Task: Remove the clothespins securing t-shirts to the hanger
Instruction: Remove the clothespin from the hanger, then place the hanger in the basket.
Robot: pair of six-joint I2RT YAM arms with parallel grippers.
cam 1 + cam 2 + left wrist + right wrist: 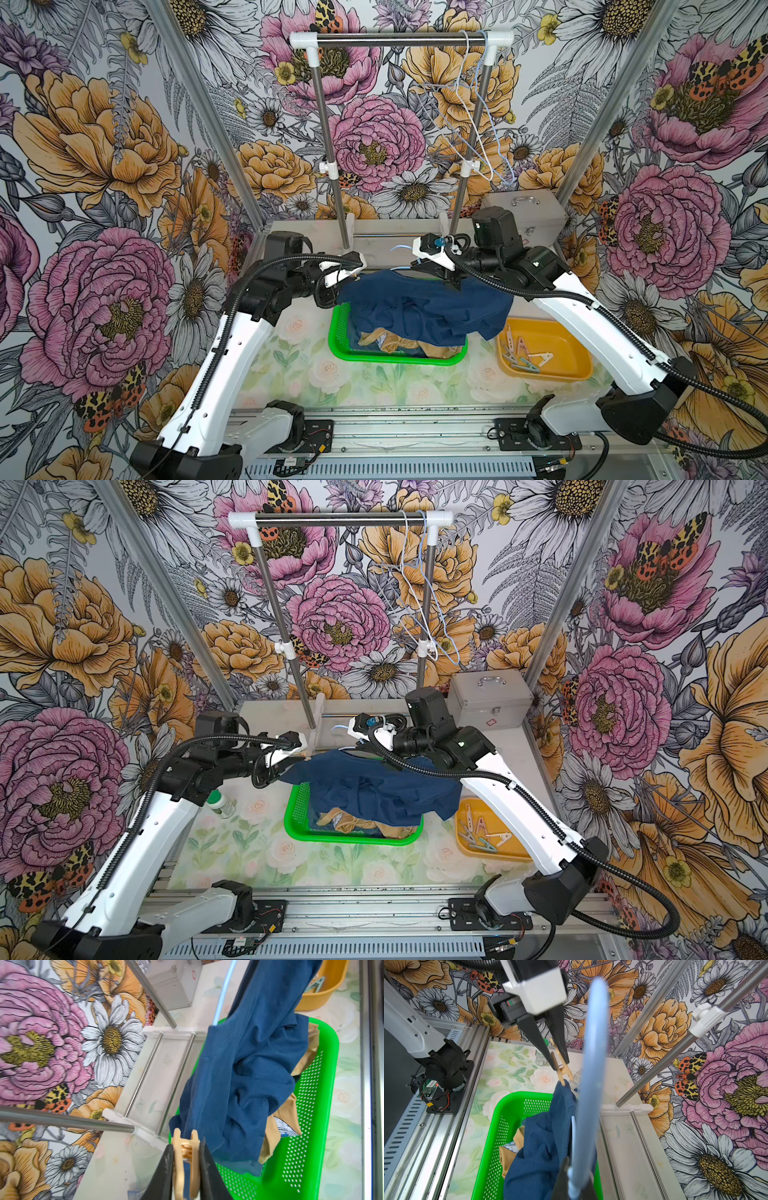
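we see one navy shirt (pixel 424 307) draped on one pale blue hanger (pixel 223 995), held up over one green basket (pixel 338 336). the right gripper (pixel 577 1184) is closed on the hanger. the left gripper (pixel 186 1145) pinches the handles of one peach peg (pixel 178 1167) between its two black fingers (pixel 166 1167), so the peg's mouth gapes. that mouth sits at the shirt's sleeve corner; we cannot tell whether it bites the cloth.

in the basket lies one tan shirt (pixel 399 343), crumpled and partly under the navy hem. a darker blue cloth shows beneath it, too hidden for us to make out.

beside the basket, on the right arm's side, stands one yellow tub (pixel 569 353). it holds five loose pegs (pixel 525 353): one peach, one pink, one white and two greenish-grey. with the one in the gripper, we count six.

behind, a rack's rail (pixel 399 39) carries two bare hangers (pixel 473 124), one white and one blue. one metal case (pixel 490 700) sits at the back right. one small green-capped bottle (pixel 220 804) stands by the left arm in a top view.
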